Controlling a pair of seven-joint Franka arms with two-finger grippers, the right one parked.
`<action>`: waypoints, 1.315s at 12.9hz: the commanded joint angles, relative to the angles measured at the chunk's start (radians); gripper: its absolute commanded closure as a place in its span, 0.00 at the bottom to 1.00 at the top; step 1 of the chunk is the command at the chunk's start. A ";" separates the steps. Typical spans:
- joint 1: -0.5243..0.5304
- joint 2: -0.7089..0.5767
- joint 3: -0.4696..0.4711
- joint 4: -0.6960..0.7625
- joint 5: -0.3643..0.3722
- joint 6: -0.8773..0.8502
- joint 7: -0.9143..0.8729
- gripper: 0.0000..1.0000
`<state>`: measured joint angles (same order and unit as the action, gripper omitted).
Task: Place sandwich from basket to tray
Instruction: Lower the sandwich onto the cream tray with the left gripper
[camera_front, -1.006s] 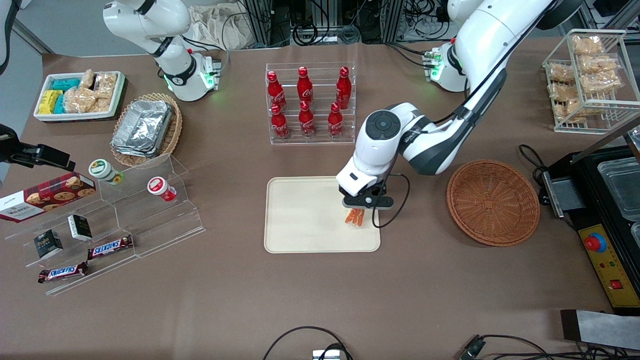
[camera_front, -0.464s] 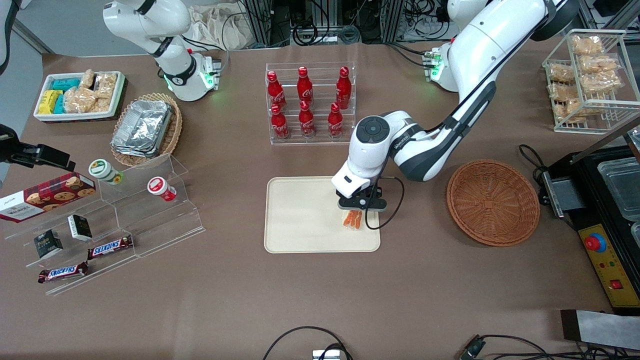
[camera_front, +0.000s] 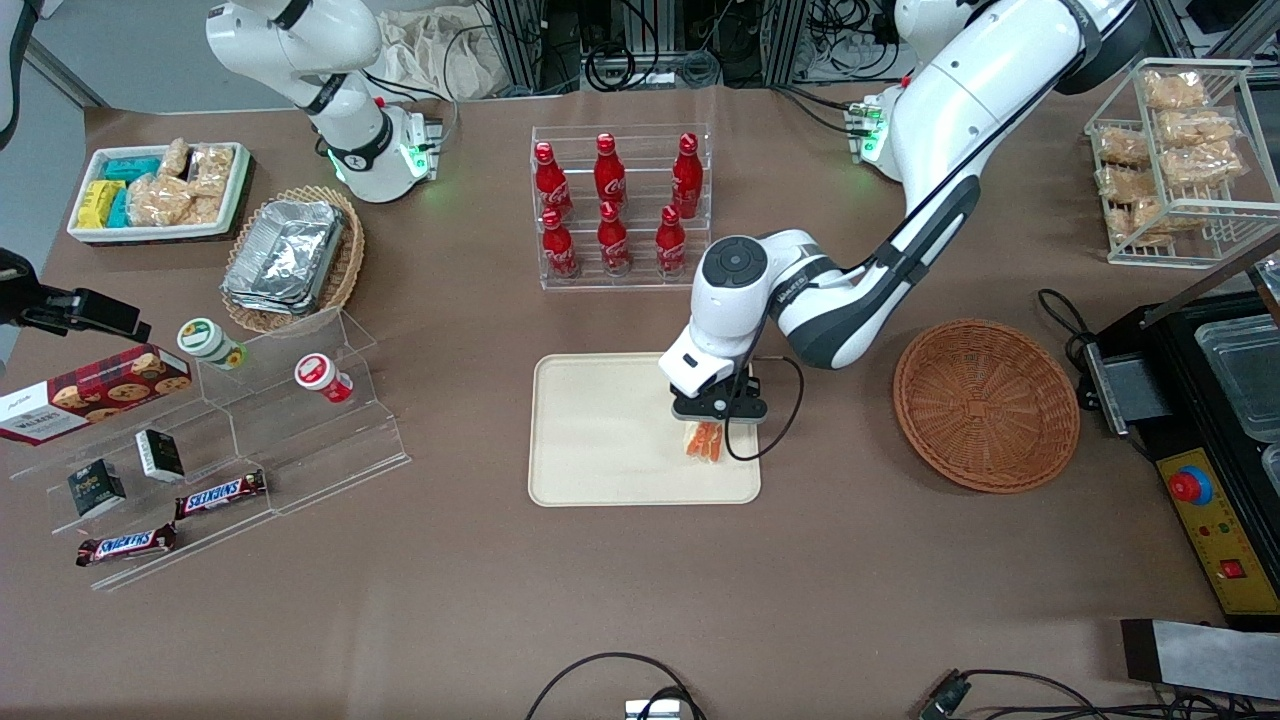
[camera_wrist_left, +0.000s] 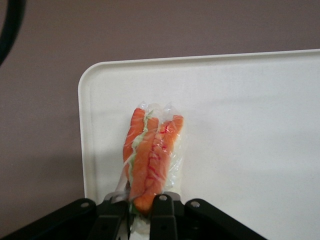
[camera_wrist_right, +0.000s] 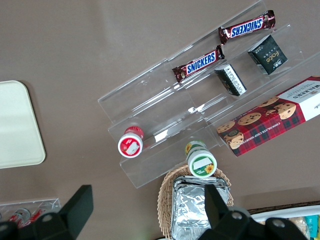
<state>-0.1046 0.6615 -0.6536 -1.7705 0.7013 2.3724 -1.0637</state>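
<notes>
The wrapped sandwich (camera_front: 706, 440) (camera_wrist_left: 151, 155), with orange and green filling, hangs over the cream tray (camera_front: 600, 440) (camera_wrist_left: 250, 125) near the tray's corner toward the working arm's end. My gripper (camera_front: 712, 418) (camera_wrist_left: 142, 207) is shut on the sandwich's upper end, both black fingers pressed against the wrap. The round reddish-brown basket (camera_front: 985, 403) sits on the table beside the tray, toward the working arm's end, and holds nothing.
A clear rack of red cola bottles (camera_front: 615, 205) stands farther from the front camera than the tray. A clear stepped display (camera_front: 230, 440) with snacks lies toward the parked arm's end. A black appliance (camera_front: 1215, 400) sits past the basket at the working arm's end.
My gripper has lowered the sandwich a little toward the tray.
</notes>
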 joint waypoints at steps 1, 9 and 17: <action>-0.015 0.026 0.005 0.025 0.050 0.007 -0.053 0.93; -0.023 0.035 0.005 0.031 0.096 0.007 -0.108 0.32; -0.006 0.018 0.008 0.121 0.041 -0.036 -0.130 0.19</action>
<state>-0.1072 0.6801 -0.6471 -1.6951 0.7625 2.3688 -1.1700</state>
